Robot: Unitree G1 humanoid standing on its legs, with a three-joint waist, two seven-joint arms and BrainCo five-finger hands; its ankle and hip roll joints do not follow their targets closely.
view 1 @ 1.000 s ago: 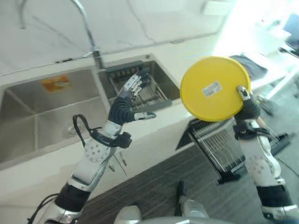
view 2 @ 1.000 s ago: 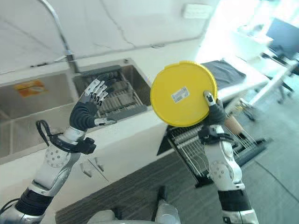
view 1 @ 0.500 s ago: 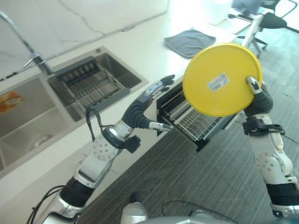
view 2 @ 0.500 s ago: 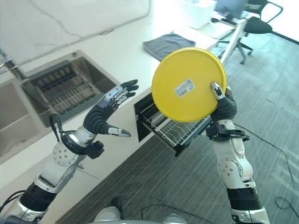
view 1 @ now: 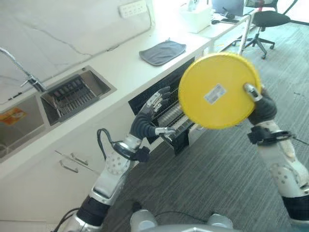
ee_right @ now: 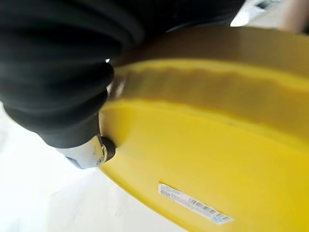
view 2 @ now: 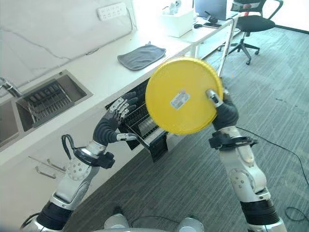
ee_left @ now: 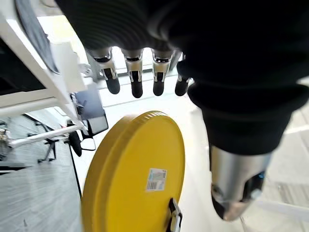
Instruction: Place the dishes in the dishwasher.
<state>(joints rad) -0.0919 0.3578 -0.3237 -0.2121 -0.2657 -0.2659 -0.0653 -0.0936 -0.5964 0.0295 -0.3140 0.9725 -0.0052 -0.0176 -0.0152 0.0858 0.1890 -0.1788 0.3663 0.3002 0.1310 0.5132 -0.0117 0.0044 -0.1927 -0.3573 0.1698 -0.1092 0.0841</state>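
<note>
1. Left eye view: the right hand [view 1: 259,107] grips the yellow plate [view 1: 218,90] by its rim, thumb pressed on the labelled underside, holding it up on edge above the floor, in front of the open dishwasher rack [view 1: 170,121].
2. The plate looks stiff, light and smooth, probably plastic; pinched at one edge only, it could swivel or slip, so a rim hold with the thumb well in seems best.
3. The left hand [view 1: 150,110] hovers relaxed and empty, fingers spread, near the rack below the worktop [view 1: 125,72].
4. The plate hides the right hand's fingers behind it; the rack's slots are hard to make out.
</note>
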